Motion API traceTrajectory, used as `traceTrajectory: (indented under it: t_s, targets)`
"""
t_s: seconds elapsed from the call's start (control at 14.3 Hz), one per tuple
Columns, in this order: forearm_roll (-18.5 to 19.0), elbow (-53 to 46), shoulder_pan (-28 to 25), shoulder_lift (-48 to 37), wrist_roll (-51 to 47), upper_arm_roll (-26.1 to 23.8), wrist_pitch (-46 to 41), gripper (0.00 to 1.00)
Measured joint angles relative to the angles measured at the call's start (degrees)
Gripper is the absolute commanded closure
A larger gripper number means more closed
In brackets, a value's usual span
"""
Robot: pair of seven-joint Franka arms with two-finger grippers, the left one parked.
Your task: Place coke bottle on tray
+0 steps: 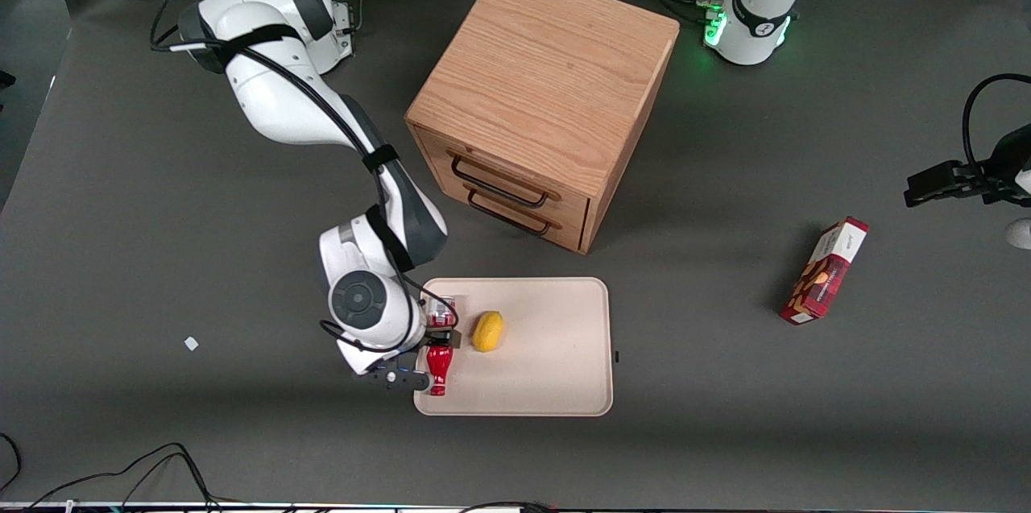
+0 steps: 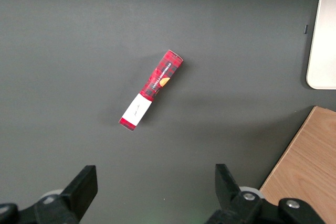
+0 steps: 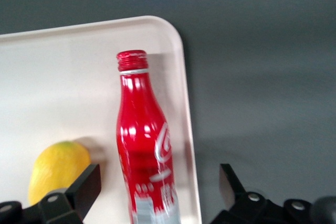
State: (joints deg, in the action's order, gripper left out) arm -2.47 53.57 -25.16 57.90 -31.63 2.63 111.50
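The coke bottle (image 1: pixel 437 368) (image 3: pixel 144 150) is red with white script. It lies on the cream tray (image 1: pixel 548 368) (image 3: pixel 52 77), along the rim at the working arm's end, its red cap pointing toward the front camera. My right gripper (image 1: pixel 437 340) (image 3: pixel 157 182) hovers over the bottle's base end. It is open, with a black finger (image 3: pixel 84 184) standing well clear of the bottle on each side. The base itself is out of the wrist view.
A yellow lemon-like fruit (image 1: pixel 488 331) (image 3: pixel 55 169) sits on the tray beside the bottle. A wooden two-drawer cabinet (image 1: pixel 540 102) stands farther from the camera than the tray. A red snack box (image 1: pixel 823 271) (image 2: pixel 151 90) lies toward the parked arm's end.
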Motion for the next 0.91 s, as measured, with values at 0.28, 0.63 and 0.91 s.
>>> traceTrajectory:
  t_s: [0.28, 0.63, 0.91]
  targets:
    - [-0.76, 4.16, 3.05, -9.02, 0.14, 0.03, -8.36, 0.00]
    - [-0.86, 13.26, 8.03, -21.85, 6.27, -0.02, -17.93, 0.00]
    - [-1.41, 19.66, 14.58, -31.69, 10.76, -2.95, -23.27, 0.00]
